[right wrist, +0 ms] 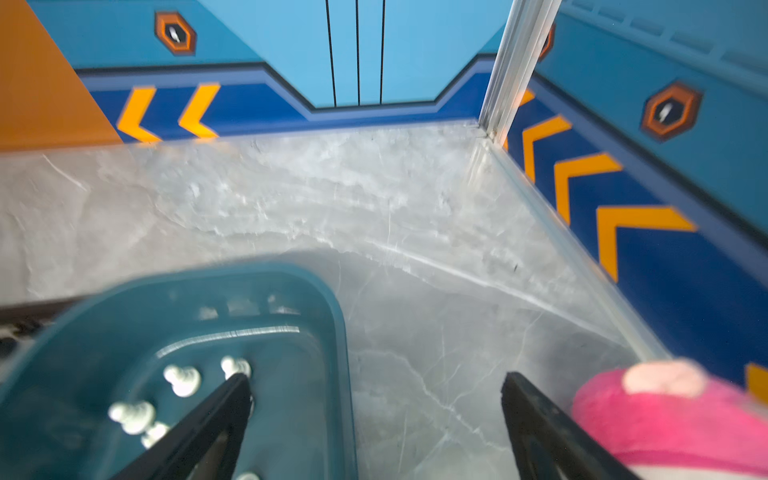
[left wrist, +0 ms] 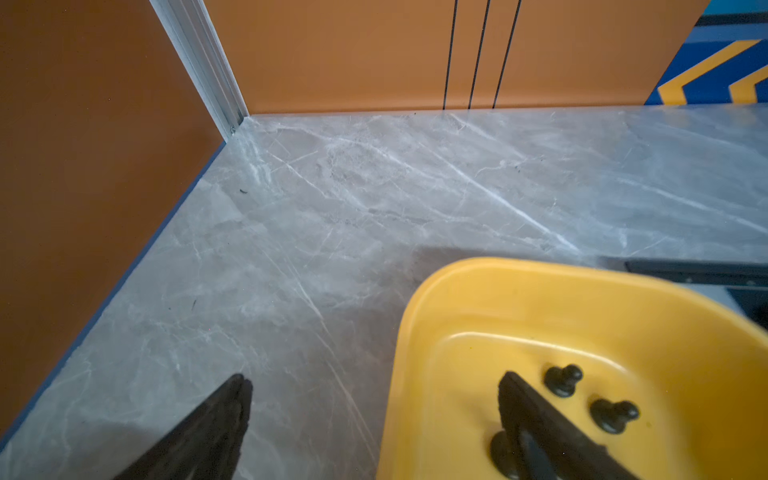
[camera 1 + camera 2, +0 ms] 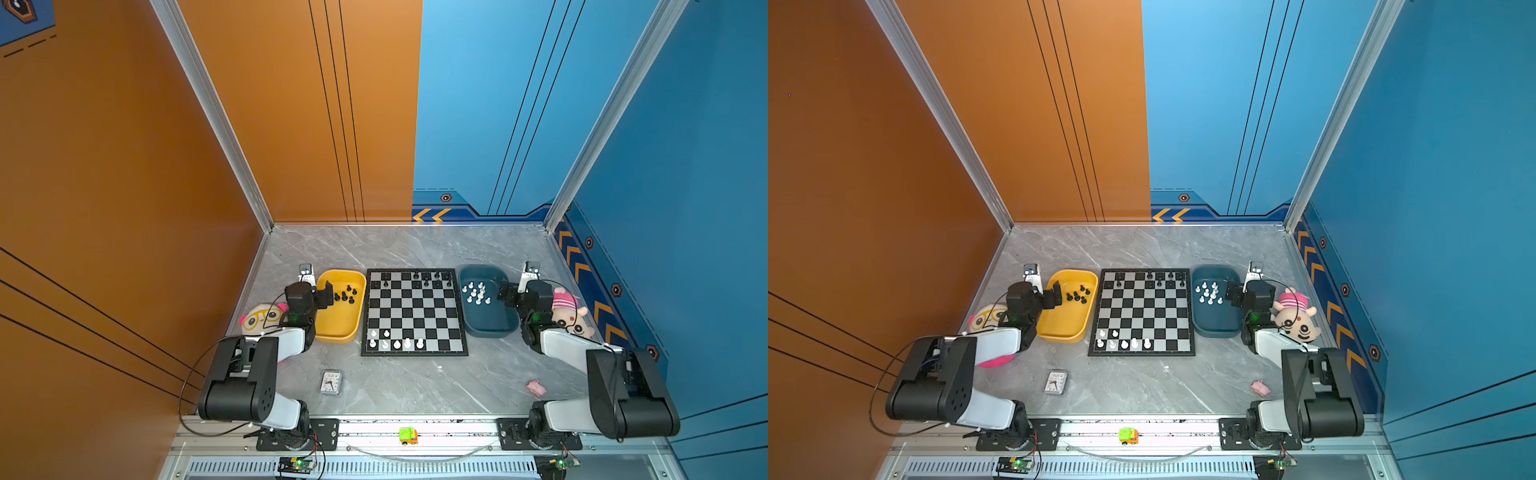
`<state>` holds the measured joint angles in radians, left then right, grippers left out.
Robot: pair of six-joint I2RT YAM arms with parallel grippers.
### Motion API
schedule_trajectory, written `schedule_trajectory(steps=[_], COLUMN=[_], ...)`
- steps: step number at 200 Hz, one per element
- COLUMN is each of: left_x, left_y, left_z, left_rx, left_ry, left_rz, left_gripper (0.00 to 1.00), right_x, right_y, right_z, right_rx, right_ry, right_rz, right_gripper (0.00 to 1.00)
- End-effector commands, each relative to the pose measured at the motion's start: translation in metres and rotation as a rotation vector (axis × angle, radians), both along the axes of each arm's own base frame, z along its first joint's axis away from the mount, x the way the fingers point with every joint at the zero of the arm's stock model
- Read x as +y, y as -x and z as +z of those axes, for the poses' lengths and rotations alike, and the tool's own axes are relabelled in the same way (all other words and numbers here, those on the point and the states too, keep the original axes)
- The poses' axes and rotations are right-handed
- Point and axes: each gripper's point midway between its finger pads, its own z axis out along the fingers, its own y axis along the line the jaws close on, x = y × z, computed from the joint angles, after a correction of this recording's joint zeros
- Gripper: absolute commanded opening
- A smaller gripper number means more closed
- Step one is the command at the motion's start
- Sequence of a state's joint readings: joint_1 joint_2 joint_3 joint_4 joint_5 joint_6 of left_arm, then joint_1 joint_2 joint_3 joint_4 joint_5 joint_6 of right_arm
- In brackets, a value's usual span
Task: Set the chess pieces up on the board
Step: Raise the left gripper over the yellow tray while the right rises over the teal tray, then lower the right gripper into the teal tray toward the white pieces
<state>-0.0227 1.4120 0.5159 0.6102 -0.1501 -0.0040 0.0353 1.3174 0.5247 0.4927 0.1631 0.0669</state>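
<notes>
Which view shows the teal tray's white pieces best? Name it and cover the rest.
A top view: all the white pieces in the teal tray show, small but sharp, in both top views. The right wrist view shows only a few, blurred. The left wrist view shows none.

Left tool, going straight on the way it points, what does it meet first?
Probably the yellow oblong plastic tray: the open left tool straddles its side wall, one finger beside the black chess pieces inside, the other over the grey marbled tabletop. Depth is unclear.
</notes>
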Motion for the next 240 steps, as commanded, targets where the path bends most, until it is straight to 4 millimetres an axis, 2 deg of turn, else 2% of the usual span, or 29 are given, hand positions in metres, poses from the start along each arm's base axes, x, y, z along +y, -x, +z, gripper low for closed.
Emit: schedule_trajectory(steps=[1, 34, 60, 62, 68, 92, 114, 149, 193, 222, 240], left_x=[-0.011, -0.039, -0.075, -0.078, -0.085, -0.115, -0.139, -0.171, -0.177, -0.165, -0.161], left_y=[0.006, 0.009, 0.01, 0.01, 0.01, 0.013, 0.018, 0.026, 0.029, 0.03, 0.031], left_z=[0.01, 0.032, 0.045, 0.046, 0.05, 0.063, 0.07, 0.077, 0.086, 0.08, 0.08], left_rx=[0.083, 0.107, 0.162, 0.168, 0.18, 0.212, 0.224, 0.223, 0.194, 0.201, 0.198], left_ry=[0.027, 0.094, 0.161, 0.163, 0.173, 0.192, 0.228, 0.277, 0.229, 0.135, 0.113], left_rz=[-0.049, -0.13, -0.259, -0.268, -0.29, -0.379, -0.447, -0.541, -0.559, -0.521, -0.508], left_gripper=[0.93, 0.91, 0.87, 0.84, 0.82, 0.81, 0.8, 0.76, 0.76, 0.75, 0.75], right_x=[0.002, 0.027, 0.046, 0.047, 0.051, 0.065, 0.073, 0.087, 0.106, 0.121, 0.123], right_y=[0.02, 0.035, 0.045, 0.046, 0.047, 0.05, 0.046, 0.034, 0.017, 0.003, -0.004], right_z=[0.007, 0.034, 0.044, 0.045, 0.046, 0.045, 0.04, 0.021, -0.006, -0.019, -0.03], right_rx=[0.147, 0.205, 0.283, 0.29, 0.305, 0.392, 0.467, 0.594, 0.692, 0.731, 0.76], right_ry=[-0.014, -0.074, -0.081, -0.081, -0.085, -0.109, -0.119, -0.121, -0.158, -0.194, -0.194], right_rz=[-0.016, 0.049, 0.093, 0.095, 0.102, 0.14, 0.124, 0.167, 0.232, 0.277, 0.282], right_gripper=[0.95, 0.93, 0.89, 0.89, 0.88, 0.83, 0.71, 0.59, 0.52, 0.5, 0.47])
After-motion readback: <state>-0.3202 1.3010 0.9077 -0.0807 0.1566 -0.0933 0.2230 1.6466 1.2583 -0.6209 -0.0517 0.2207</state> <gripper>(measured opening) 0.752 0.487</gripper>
